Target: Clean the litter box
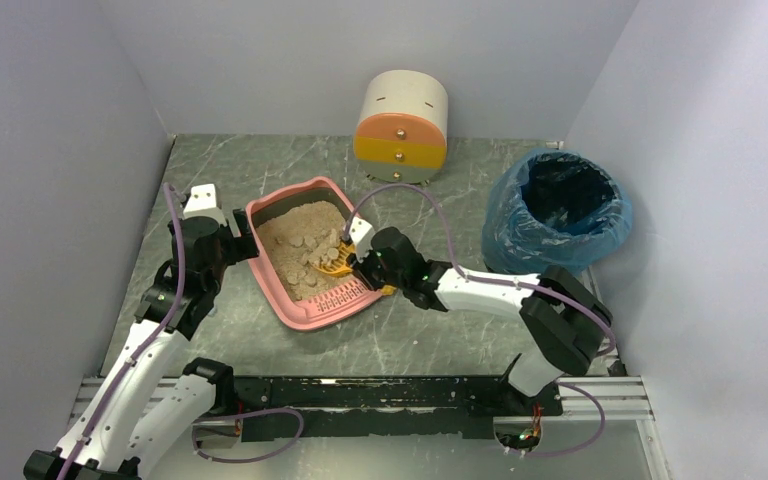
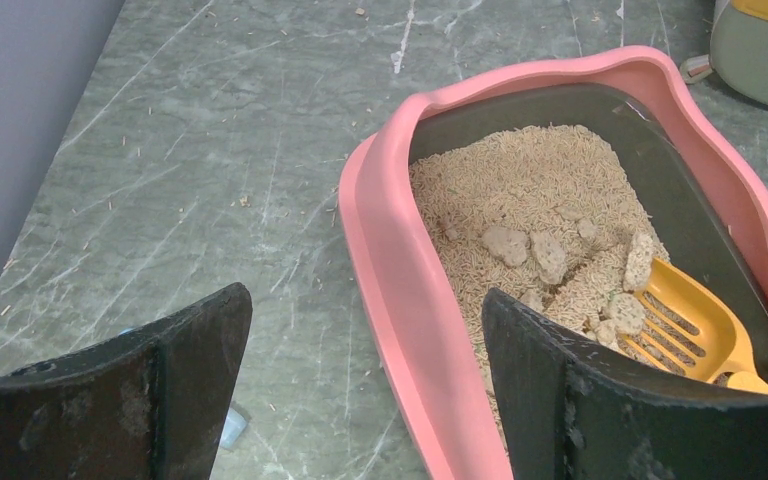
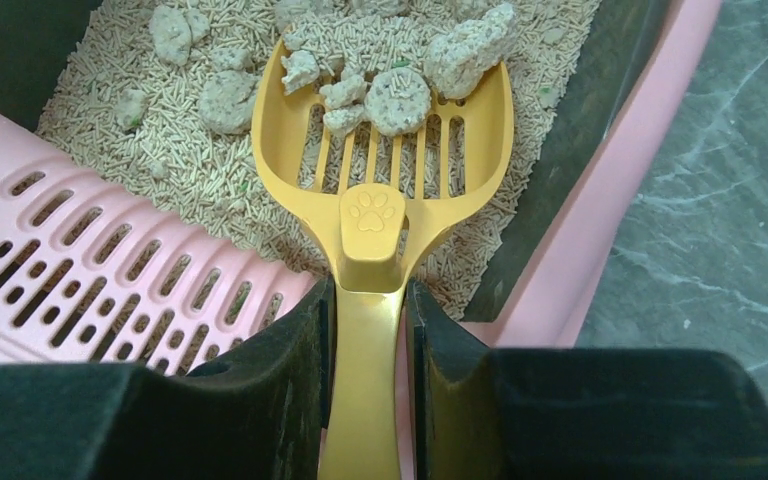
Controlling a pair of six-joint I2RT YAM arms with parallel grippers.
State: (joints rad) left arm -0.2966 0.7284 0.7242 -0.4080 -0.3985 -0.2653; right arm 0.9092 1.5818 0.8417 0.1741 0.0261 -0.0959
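Observation:
The pink litter box [image 1: 335, 305] sits mid-table, filled with beige litter and several grey clumps [image 2: 530, 250]. My left gripper [image 1: 245, 240] is open, and its jaws hover above the box's left rim [image 2: 400, 300] without closing on it. My right gripper [image 1: 362, 265] is shut on the handle of a yellow slotted scoop [image 3: 390, 150]. The scoop's head lies in the litter with several clumps [image 3: 400, 100] resting on it. The box's slotted ledge [image 3: 110, 260] is just left of the right gripper [image 3: 365, 300]. The scoop also shows in the left wrist view [image 2: 690, 325].
A blue-lined round bin [image 1: 557, 212] stands at the right, open at the top. A cream-and-orange round drawer unit [image 1: 401, 130] stands at the back. Grey walls close in left, right and back. A small pale scrap [image 2: 232, 425] lies on the table by the left finger.

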